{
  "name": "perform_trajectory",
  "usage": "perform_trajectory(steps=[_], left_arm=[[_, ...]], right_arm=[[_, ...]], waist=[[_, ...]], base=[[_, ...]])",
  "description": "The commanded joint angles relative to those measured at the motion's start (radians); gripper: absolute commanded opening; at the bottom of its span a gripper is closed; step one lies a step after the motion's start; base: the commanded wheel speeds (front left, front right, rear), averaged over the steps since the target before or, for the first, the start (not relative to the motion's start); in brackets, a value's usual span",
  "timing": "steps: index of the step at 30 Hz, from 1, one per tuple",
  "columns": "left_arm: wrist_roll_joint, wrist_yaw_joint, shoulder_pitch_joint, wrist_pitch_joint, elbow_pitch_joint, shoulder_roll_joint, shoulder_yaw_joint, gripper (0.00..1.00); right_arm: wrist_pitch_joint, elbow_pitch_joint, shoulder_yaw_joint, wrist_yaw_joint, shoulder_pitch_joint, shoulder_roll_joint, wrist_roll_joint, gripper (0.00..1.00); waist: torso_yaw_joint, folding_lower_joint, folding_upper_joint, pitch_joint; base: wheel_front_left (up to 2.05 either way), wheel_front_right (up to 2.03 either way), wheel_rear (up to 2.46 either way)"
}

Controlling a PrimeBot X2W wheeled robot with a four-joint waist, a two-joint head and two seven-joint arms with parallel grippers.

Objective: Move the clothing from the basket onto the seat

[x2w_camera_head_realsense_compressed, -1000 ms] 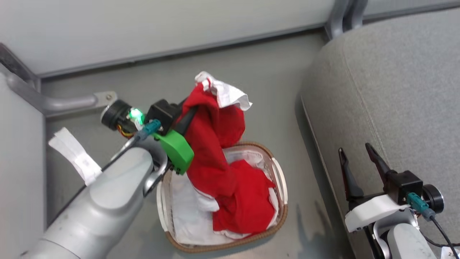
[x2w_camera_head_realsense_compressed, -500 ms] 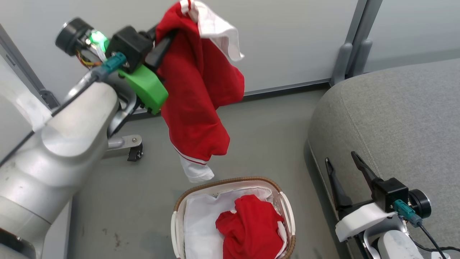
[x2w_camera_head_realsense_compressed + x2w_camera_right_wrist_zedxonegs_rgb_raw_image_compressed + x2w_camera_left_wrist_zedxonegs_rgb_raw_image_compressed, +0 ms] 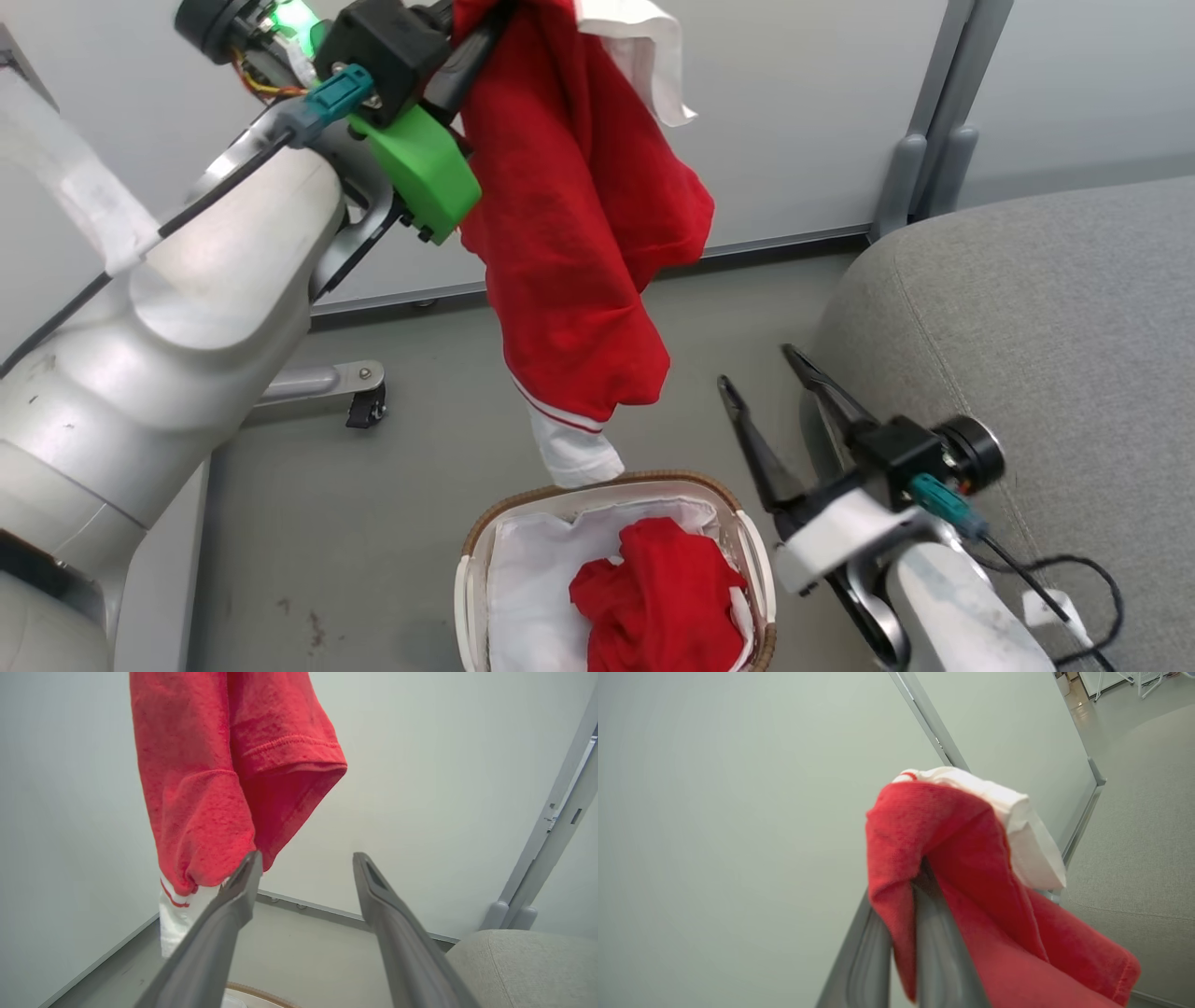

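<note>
At eleven o'clock in the head view, the left gripper (image 3: 471, 42) has its fingers clamped on a fold of one red garment (image 3: 579, 233). The left wrist view shows the cloth wrapped over the fingertips. The garment hangs free from twelve o'clock down toward the centre, and its white striped cuff (image 3: 574, 453) ends over the basket's far rim in that view. The basket (image 3: 464, 607) sits on the floor (image 3: 392, 541) at six o'clock, with the second red garment (image 3: 658, 597) bunched on its white liner (image 3: 527, 588). At four o'clock, the right gripper (image 3: 756, 366) has its fingers spread wide with nothing between them. It sits between the basket and the seat (image 3: 1046, 355), which lies at three o'clock.
</note>
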Motion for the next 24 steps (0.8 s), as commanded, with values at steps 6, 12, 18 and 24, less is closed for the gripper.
perform_trajectory(steps=[6, 12, 18, 24], left_arm=[[-0.007, 0.0, -0.054, -0.001, 0.001, -0.035, -0.037, 0.0], [-0.013, 0.0, -0.071, -0.001, -0.014, -0.063, -0.06, 0.0], [-0.015, 0.0, -0.054, -0.001, -0.031, -0.081, -0.076, 0.0], [-0.021, 0.0, -0.03, -0.001, -0.054, -0.092, -0.07, 0.0]], right_arm=[[-0.005, 0.077, 0.123, -0.001, -0.137, -0.004, 0.003, 1.0], [-0.005, 0.192, 0.185, -0.001, -0.252, -0.005, 0.011, 1.0], [-0.005, 0.327, 0.256, -0.001, -0.336, -0.004, 0.037, 1.0], [-0.004, 0.433, 0.336, -0.001, -0.397, -0.005, 0.091, 0.43]], waist=[[0.017, 0.0001, 0.0, -0.008], [0.036, 0.0001, 0.0, -0.01], [0.052, 0.0001, 0.0, -0.013], [0.063, 0.0001, 0.0, -0.017]], base=[[0.0, 0.0, 0.0], [0.0, 0.0, 0.0], [0.0, 0.0, 0.0], [0.0, 0.0, 0.0]])
